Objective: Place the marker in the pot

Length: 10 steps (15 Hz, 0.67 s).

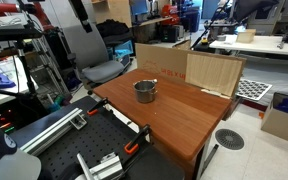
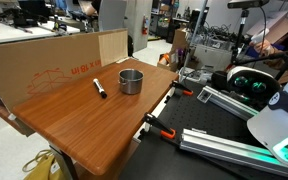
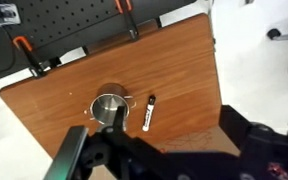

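Note:
The small shiny silver pot (image 1: 145,91) (image 2: 131,81) (image 3: 108,105) stands upright on the wooden table (image 2: 94,125) near the cardboard box. The marker (image 2: 100,88) (image 3: 150,112), white with a black cap, lies flat on the table a short way beside the pot, apart from it. I cannot make it out in the exterior view that looks at the pot from the robot's side. My gripper (image 3: 169,160) shows in the wrist view, as dark fingers spread wide, high above the table and holding nothing. The pot and marker lie below and ahead of it.
A large cardboard box (image 1: 189,68) (image 2: 44,58) stands along the table's far edge. Orange-handled clamps (image 3: 24,47) (image 2: 160,128) grip the near table edge by a black perforated board (image 3: 69,25). An office chair (image 1: 99,62) stands beside the table.

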Motion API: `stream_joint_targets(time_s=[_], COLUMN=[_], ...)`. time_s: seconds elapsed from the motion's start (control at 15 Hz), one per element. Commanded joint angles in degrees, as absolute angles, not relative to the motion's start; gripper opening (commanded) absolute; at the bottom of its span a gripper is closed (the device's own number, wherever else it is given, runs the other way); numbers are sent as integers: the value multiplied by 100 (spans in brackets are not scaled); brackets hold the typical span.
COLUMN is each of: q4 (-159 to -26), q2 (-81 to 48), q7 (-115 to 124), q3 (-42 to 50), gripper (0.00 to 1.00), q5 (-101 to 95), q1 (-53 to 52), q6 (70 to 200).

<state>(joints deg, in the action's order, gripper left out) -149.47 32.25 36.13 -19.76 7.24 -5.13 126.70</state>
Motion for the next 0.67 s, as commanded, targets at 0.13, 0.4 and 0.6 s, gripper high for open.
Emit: stream_joint_targets(time_s=[0.13,0.4,0.6], q4=[-14524,-14139,-13788], q2=[2643,2073,1628], q7=[3649,3718,3879], q3=[-1755,-1612,-1500], gripper=[100,100,100], q5=[943,962,905], q1=[-447,-317,-204], q6=[12914,12985,13021])
